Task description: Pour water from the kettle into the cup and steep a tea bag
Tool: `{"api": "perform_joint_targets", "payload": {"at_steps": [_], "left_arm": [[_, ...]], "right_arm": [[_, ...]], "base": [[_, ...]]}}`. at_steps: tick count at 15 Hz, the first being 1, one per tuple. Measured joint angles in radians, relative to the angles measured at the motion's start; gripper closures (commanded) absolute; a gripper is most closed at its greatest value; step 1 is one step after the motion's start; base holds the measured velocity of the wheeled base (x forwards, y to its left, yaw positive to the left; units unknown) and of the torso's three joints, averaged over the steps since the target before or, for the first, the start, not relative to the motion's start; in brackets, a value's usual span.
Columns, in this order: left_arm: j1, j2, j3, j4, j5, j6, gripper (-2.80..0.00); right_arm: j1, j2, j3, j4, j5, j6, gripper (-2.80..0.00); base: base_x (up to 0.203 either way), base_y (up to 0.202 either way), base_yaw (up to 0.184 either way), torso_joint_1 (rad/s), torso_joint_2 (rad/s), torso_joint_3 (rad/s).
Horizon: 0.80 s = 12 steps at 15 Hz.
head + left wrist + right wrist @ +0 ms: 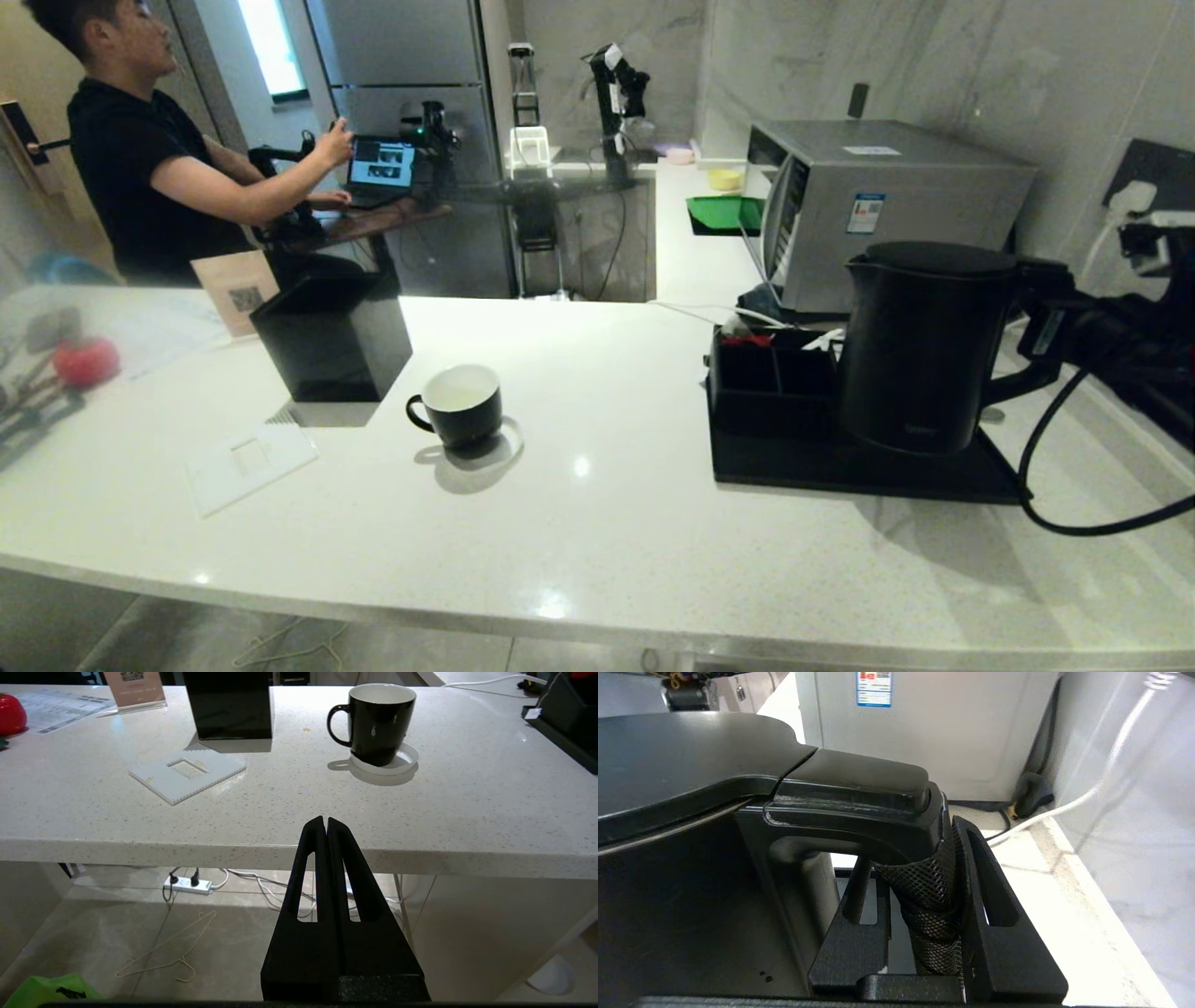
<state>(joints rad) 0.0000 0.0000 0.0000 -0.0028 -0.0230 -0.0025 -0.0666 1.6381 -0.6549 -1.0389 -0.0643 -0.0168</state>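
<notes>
Hidden or unclear: the tea bag cannot be made out in any view. The divided black organiser [770, 373] holds small items too dim to identify. The kettle's base is part-hidden by its own body, and the right arm is cut off at the head view's right edge.

Kettle [920, 350]: upright on a black tray [934, 476] at the right of the white counter [607, 523], lid shut, handle turned toward the right arm.

Right gripper [920, 914]: partly closed around the kettle's mesh-wrapped handle [934, 896], one finger on each side, both pressed against it.

Cup [460, 404]: upright on a clear round coaster [397, 763], near the counter's middle, well apart from the kettle, handle pointing left. Whether it holds anything is unclear.

Left gripper [325, 826]: fingers pressed together, holding nothing, low in front of the counter edge.

Other: black square box [331, 341] behind the cup; white flat plate [250, 462] to its left; microwave [887, 201] behind the kettle; a person [140, 149] seated at a laptop [381, 166] in the background.
</notes>
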Motion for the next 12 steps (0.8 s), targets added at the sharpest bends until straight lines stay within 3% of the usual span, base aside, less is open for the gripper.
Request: {"api": "perform_joint_targets", "payload": {"at_steps": [12], "left_arm": [[0.000, 0.000, 0.000, 0.000, 0.000, 0.000, 0.00]], "right_arm": [[-0.106, 0.022, -0.003, -0.002, 0.002, 0.002, 0.00]], "base": [[0.000, 0.000, 0.000, 0.000, 0.00, 0.000]]}}
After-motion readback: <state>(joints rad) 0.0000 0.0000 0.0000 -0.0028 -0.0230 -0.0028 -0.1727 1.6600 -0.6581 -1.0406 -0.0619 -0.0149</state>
